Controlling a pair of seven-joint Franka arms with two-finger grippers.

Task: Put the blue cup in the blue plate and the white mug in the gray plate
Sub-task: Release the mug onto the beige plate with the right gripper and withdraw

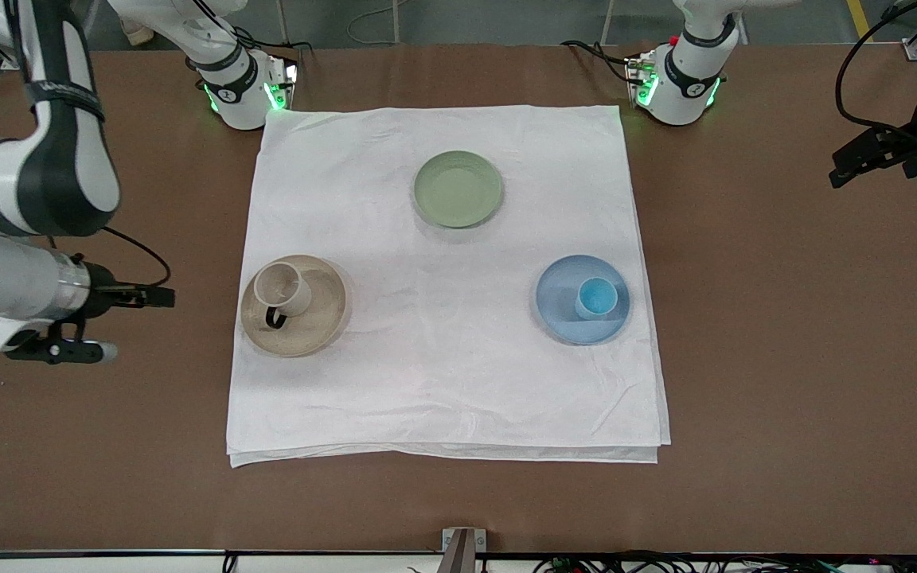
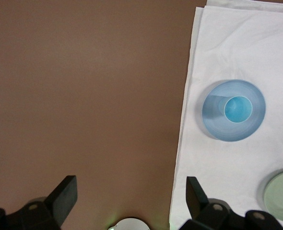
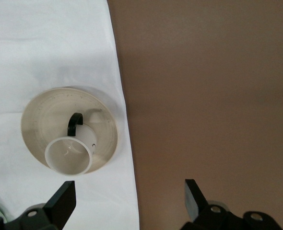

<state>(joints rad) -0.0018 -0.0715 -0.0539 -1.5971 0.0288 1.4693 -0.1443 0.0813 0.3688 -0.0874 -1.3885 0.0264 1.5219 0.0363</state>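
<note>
Resting state: both placements look done, so the step in hand reads as confirming the result and keeping the arms clear.
Blue cup: the small light-blue handleless tumbler (image 1: 596,298) stands upright on the round, smooth light-blue plate (image 1: 560,306), off its centre toward the left arm's end.
White mug: the off-white mug with a dark loop handle (image 1: 284,288) sits upright on the round beige-gray ridged plate (image 1: 321,318), near the rim farther from the front camera.
Left claw: (image 2: 129,194) open and empty, over the bare brown surface (image 1: 785,318) beside the white cloth (image 1: 442,382), well apart from the blue cup.
Right claw: (image 3: 129,196) open and empty, over the brown surface past the cloth's edge, near the gray plate.
Doing it well: any further retreat is best taken up and away from the plates, since the mug stands near its plate's rim.
Bystander: a pale green round plate (image 1: 458,189) lies empty on the cloth, farther from the front camera.
</note>
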